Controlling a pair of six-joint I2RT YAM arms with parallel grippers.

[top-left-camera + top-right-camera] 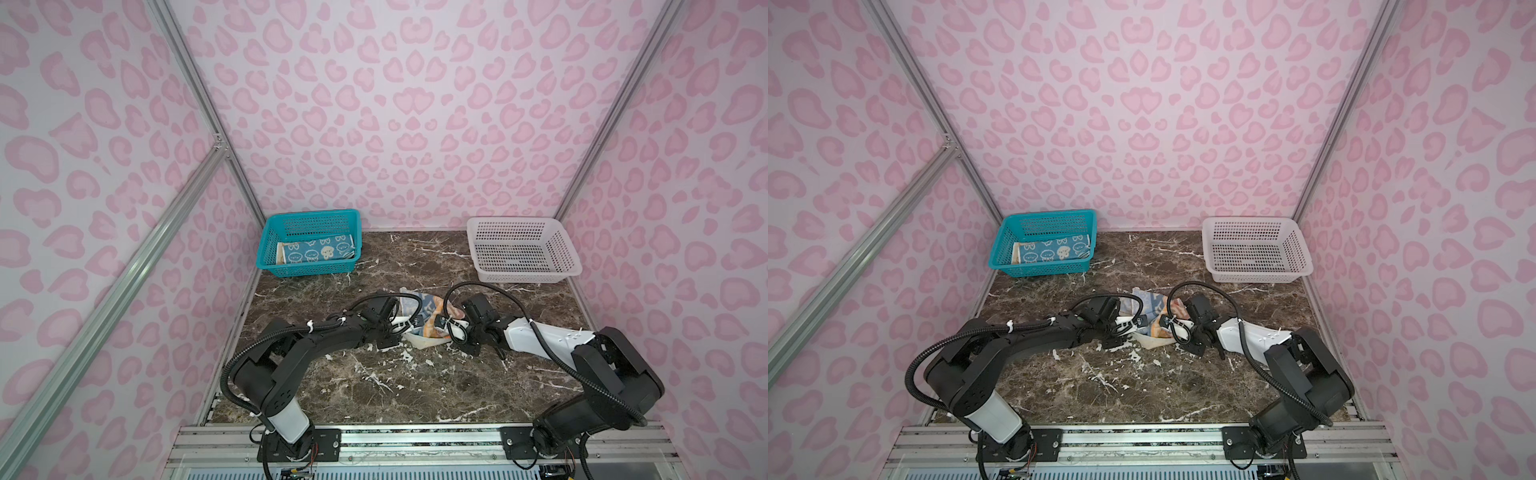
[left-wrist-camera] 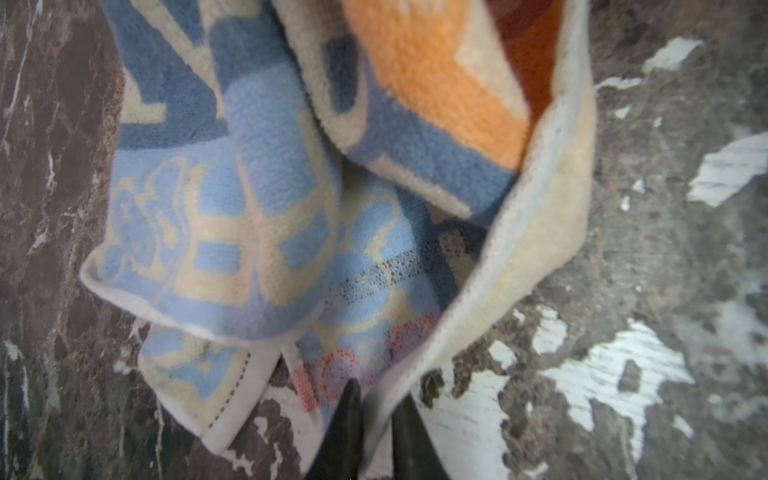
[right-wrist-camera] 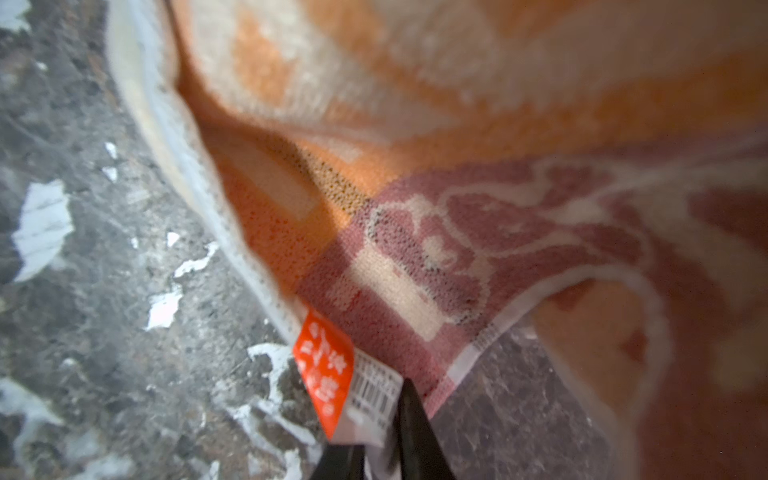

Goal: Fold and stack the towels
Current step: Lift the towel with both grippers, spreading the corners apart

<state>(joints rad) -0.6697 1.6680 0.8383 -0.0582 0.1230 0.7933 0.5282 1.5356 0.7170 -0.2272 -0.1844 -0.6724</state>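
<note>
A crumpled cream towel point(image 1: 424, 305) point(image 1: 1152, 303) with blue, orange and brown lettering lies mid-table between both arms. My left gripper point(image 1: 409, 327) point(image 2: 378, 395) is shut on its cream hem, seen close in the left wrist view over the towel point(image 2: 270, 187). My right gripper point(image 1: 448, 328) point(image 3: 374, 432) is shut on the brown-and-orange corner of the same towel point(image 3: 457, 208), beside an orange tag point(image 3: 324, 370). A folded blue towel with white bunnies point(image 1: 320, 249) point(image 1: 1054, 251) lies in the teal basket point(image 1: 311, 216); a cream-orange edge shows beneath it.
A white mesh basket point(image 1: 515, 222) point(image 1: 1250, 222) stands at the back right with nothing in it. The marble-pattern tabletop point(image 1: 415, 386) is scuffed white near the front. Pink patterned walls close in the back and both sides.
</note>
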